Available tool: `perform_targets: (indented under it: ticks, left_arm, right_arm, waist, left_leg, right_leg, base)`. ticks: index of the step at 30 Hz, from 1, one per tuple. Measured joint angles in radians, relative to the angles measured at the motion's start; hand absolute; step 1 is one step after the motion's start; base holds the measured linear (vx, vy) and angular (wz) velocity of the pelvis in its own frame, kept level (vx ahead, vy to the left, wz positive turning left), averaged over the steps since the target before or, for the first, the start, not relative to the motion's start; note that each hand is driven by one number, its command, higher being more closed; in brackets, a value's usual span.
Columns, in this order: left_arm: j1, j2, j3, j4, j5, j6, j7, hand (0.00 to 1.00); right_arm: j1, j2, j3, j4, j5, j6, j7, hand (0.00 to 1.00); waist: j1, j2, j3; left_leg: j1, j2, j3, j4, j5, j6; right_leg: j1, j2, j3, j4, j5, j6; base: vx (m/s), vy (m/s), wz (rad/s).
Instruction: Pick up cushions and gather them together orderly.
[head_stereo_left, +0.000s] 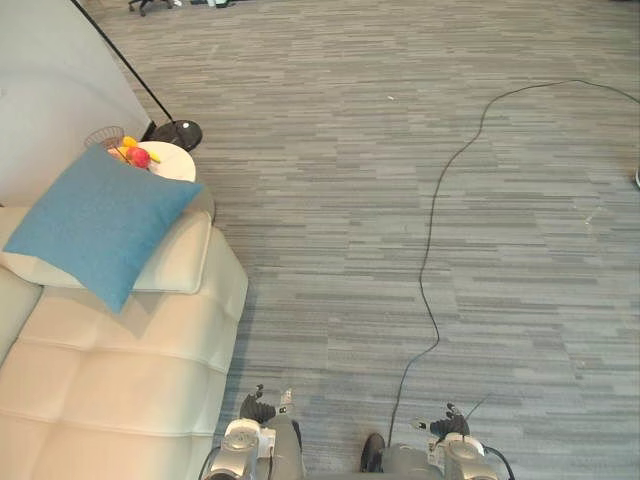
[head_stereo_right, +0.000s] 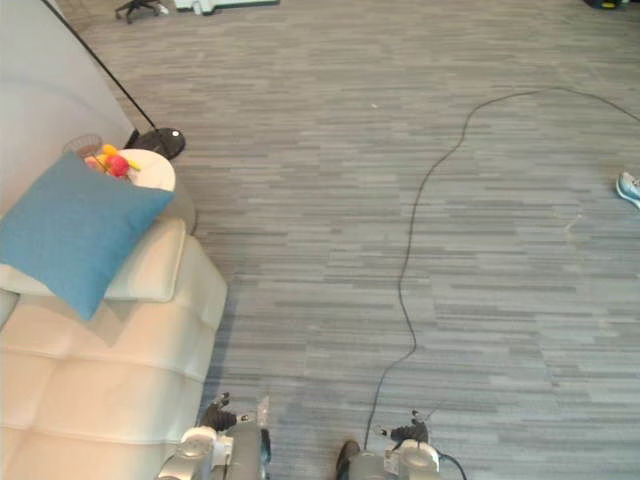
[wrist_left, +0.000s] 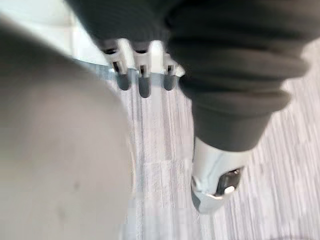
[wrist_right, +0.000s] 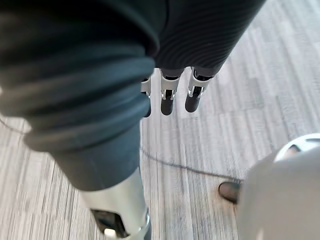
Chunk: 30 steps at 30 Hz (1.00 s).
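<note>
A blue cushion (head_stereo_left: 100, 222) leans tilted on the cream sofa's armrest (head_stereo_left: 190, 262) at the left, also seen as the blue cushion (head_stereo_right: 72, 228) in the right eye view. My left hand (wrist_left: 142, 75) hangs down over the grey carpet beside the sofa, fingers straight and holding nothing. In its own wrist view my right hand (wrist_right: 172, 92) likewise hangs over the carpet with relaxed, straight fingers and nothing in it. Both hands are far from the cushion, down near the bottom edge of the scene.
A cream sofa (head_stereo_left: 110, 390) fills the lower left. Behind it stands a round white side table (head_stereo_left: 172, 162) with fruit (head_stereo_left: 138, 155) and a wire basket, and a black floor-lamp base (head_stereo_left: 178, 133). A person's shoe (head_stereo_right: 628, 187) shows at the right edge.
</note>
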Motion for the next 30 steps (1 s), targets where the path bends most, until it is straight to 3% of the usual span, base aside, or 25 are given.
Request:
perform_targets:
  ticks: [1,3,4,5,6,8,10,11,12,13,15,16,18,19,21,22,23,24,25,27,28,30]
  left_arm:
    - [-0.001,-0.001,-0.001,-0.001,0.000,0.000,0.000,0.00]
    - [0.002,0.000,-0.006,0.004,0.001,0.002,0.000,0.00]
    - [0.002,0.002,-0.012,0.006,0.001,0.002,-0.001,0.00]
    - [0.000,0.010,-0.014,0.008,0.000,0.003,-0.001,0.00]
    - [0.002,0.021,-0.024,0.014,0.001,0.004,-0.002,0.00]
    - [0.001,0.037,-0.034,0.013,0.000,0.004,-0.003,0.00]
    - [0.004,0.036,-0.031,0.019,-0.002,0.006,-0.001,0.00]
    - [0.002,0.036,-0.034,0.030,-0.002,0.009,-0.002,0.00]
    - [0.006,0.039,-0.043,0.040,-0.001,0.015,-0.003,0.00]
    - [0.011,0.041,-0.048,0.044,-0.001,0.016,-0.002,0.00]
    - [0.021,0.044,-0.059,0.040,-0.003,0.016,0.001,0.00]
    - [0.023,0.040,-0.061,0.023,-0.006,0.015,0.001,0.00]
    - [0.023,0.035,-0.059,0.008,-0.014,0.011,0.001,0.00]
    - [0.016,0.030,-0.050,-0.007,-0.018,0.008,0.003,0.00]
    - [0.017,0.036,-0.051,-0.005,-0.019,0.009,0.002,0.00]
    - [0.018,0.039,-0.052,0.009,-0.017,0.010,0.001,0.00]
    - [0.021,0.016,-0.054,0.019,-0.017,0.012,-0.003,0.00]
    - [0.025,0.011,-0.054,0.020,-0.016,0.012,-0.004,0.00]
    - [0.031,-0.010,-0.040,0.019,-0.010,0.010,-0.005,0.00]
    - [0.027,-0.041,-0.026,0.005,-0.010,0.009,-0.008,0.00]
    - [0.028,-0.051,-0.028,-0.005,-0.010,0.008,-0.014,0.00]
    - [0.028,-0.059,-0.035,-0.009,-0.010,0.005,-0.024,0.00]
  right_arm:
    - [0.000,0.000,-0.001,0.000,0.000,0.000,-0.002,0.00]
    - [0.000,0.000,-0.023,0.005,-0.002,-0.001,-0.006,0.00]
    - [0.003,0.000,-0.027,0.009,-0.004,-0.001,-0.006,0.00]
    - [0.005,0.001,-0.027,0.026,-0.006,-0.001,-0.006,0.00]
    - [0.003,0.005,-0.021,0.039,-0.007,0.000,-0.004,0.00]
    - [0.013,0.002,0.002,0.039,-0.010,0.000,-0.005,0.00]
    - [0.023,0.001,-0.001,0.043,-0.025,0.000,-0.004,0.00]
    - [0.030,0.005,0.000,0.040,-0.046,0.002,-0.003,0.00]
    - [0.029,0.012,-0.007,0.024,-0.045,0.000,0.001,0.00]
    - [0.028,0.011,0.001,0.006,-0.049,0.000,0.000,0.00]
    - [0.022,0.011,0.000,-0.002,-0.050,0.000,0.001,0.00]
    - [0.009,-0.018,-0.017,0.002,-0.045,0.000,0.014,0.00]
    - [0.007,-0.050,-0.050,0.001,-0.041,-0.001,0.041,0.00]
    - [0.010,-0.068,-0.068,0.001,-0.033,-0.010,0.040,0.00]
    - [0.025,-0.065,-0.070,0.007,-0.001,-0.020,0.043,0.00]
    - [0.039,-0.053,-0.074,0.020,0.005,-0.021,0.045,0.00]
    - [0.039,-0.056,-0.080,0.040,0.010,-0.021,0.048,0.00]
    - [0.040,-0.056,-0.080,0.042,0.014,-0.021,0.047,0.00]
    - [0.041,-0.045,-0.080,0.039,0.027,-0.019,0.048,0.00]
    - [0.063,-0.041,-0.083,0.026,0.043,-0.022,0.044,0.00]
    - [0.075,-0.039,-0.077,0.006,0.044,-0.023,0.043,0.00]
    - [0.079,-0.035,-0.074,-0.007,0.045,-0.032,0.044,0.00]
  waist:
    - [0.000,-0.001,0.000]
    - [0.007,0.000,0.001]
    - [0.014,-0.003,0.002]
    - [0.022,-0.022,-0.004]
    - [0.020,-0.044,-0.019]
    - [0.019,-0.063,-0.029]
    - [0.019,-0.060,-0.029]
    - [0.009,-0.062,-0.030]
    - [-0.012,-0.066,-0.030]
    - [-0.015,-0.064,-0.030]
    - [-0.014,-0.063,-0.030]
    - [-0.013,-0.057,-0.030]
    - [-0.015,-0.051,-0.031]
    - [-0.019,-0.043,-0.027]
    - [-0.034,-0.056,-0.028]
    - [-0.054,-0.071,-0.024]
    - [-0.047,-0.044,-0.033]
    - [-0.045,-0.042,-0.035]
    - [-0.042,-0.027,-0.038]
    - [-0.056,-0.023,-0.031]
    - [-0.045,-0.015,-0.033]
    - [-0.038,-0.014,-0.035]
  left_leg:
    - [0.005,-0.027,0.005,-0.121,0.020,0.003]
    - [0.040,-0.086,0.040,-0.481,0.185,-0.004]
    - [0.053,-0.093,0.057,-0.514,0.257,0.007]
    - [0.075,-0.116,0.084,-0.517,0.303,0.067]
    - [0.080,-0.141,0.074,-0.522,0.284,0.085]
    - [0.054,-0.169,0.053,-0.436,0.230,0.114]
    - [0.083,-0.180,0.028,-0.374,0.147,0.116]
    - [0.140,-0.204,-0.007,-0.396,0.128,0.116]
    - [0.192,-0.219,-0.037,-0.416,0.114,0.113]
    - [0.236,-0.225,-0.059,-0.431,0.106,0.111]
    - [0.331,-0.224,-0.088,-0.481,0.104,0.108]
    - [0.377,-0.219,-0.122,-0.501,0.103,0.107]
    - [0.388,-0.212,-0.152,-0.501,0.094,0.103]
    - [0.398,-0.193,-0.191,-0.501,0.071,0.089]
    - [0.402,-0.179,-0.253,-0.495,0.048,0.056]
    - [0.402,-0.185,-0.303,-0.479,0.015,0.027]
    - [0.398,-0.150,-0.310,-0.465,0.004,0.017]
    - [0.397,-0.146,-0.309,-0.459,0.002,0.014]
    - [0.379,-0.126,-0.301,-0.412,-0.006,-0.001]
    - [0.274,-0.076,-0.222,-0.156,-0.023,-0.058]
    - [0.225,-0.031,-0.134,-0.053,-0.026,-0.057]
    - [0.181,0.027,0.021,-0.030,0.016,0.010]
  right_leg:
    - [0.014,-0.006,-0.005,-0.015,-0.002,0.005]
    - [0.070,-0.014,-0.011,-0.057,-0.020,0.038]
    - [0.095,-0.013,-0.007,-0.070,-0.029,0.053]
    - [0.131,-0.031,0.002,-0.091,-0.036,0.073]
    - [0.130,-0.052,0.003,-0.097,-0.022,0.092]
    - [0.127,-0.085,0.028,-0.041,-0.006,0.111]
    - [0.049,-0.126,0.061,0.243,-0.014,0.149]
    - [-0.041,-0.179,0.075,0.508,0.048,0.217]
    - [-0.109,-0.206,0.106,0.697,0.041,0.220]
    - [-0.152,-0.212,0.118,0.789,0.018,0.205]
    - [-0.204,-0.214,0.113,0.817,-0.044,0.169]
    - [-0.263,-0.201,0.105,0.715,-0.086,0.139]
    - [-0.310,-0.184,0.124,0.612,-0.094,0.131]
    - [-0.345,-0.145,0.164,0.493,-0.086,0.129]
    - [-0.337,-0.084,0.279,0.222,0.007,0.138]
    - [-0.312,-0.082,0.301,0.151,0.127,0.103]
    - [-0.304,-0.062,0.271,0.170,0.108,0.090]
    - [-0.304,-0.060,0.264,0.175,0.100,0.085]
    - [-0.290,-0.058,0.219,0.199,0.063,0.071]
    - [-0.211,-0.068,0.118,0.206,0.020,0.039]
    - [-0.169,-0.068,0.058,0.194,0.011,0.024]
    - [-0.109,-0.071,-0.015,0.170,0.004,0.027]
  base:
    - [0.40,0.050,0.20]
    - [0.46,0.137,0.08]
    - [0.58,0.163,-0.02]
    - [0.42,0.091,0.07]
    - [0.54,0.118,0.20]
    - [0.55,0.177,0.50]
    - [0.47,0.197,0.53]
    - [0.39,0.150,0.73]
    - [0.50,0.144,0.86]
    - [0.50,0.079,0.76]
    - [0.50,0.021,0.71]
    - [0.39,-0.051,0.82]
    - [0.38,-0.140,0.80]
    - [0.39,-0.270,0.90]
    - [0.32,-0.314,1.09]
    - [0.25,-0.289,0.96]
    - [0.30,-0.328,0.69]
    - [0.23,-0.221,0.36]
    - [0.35,-0.321,0.88]
    - [0.27,-0.261,1.34]
    - [0.15,-0.154,1.12]
    - [0.14,-0.121,1.00]
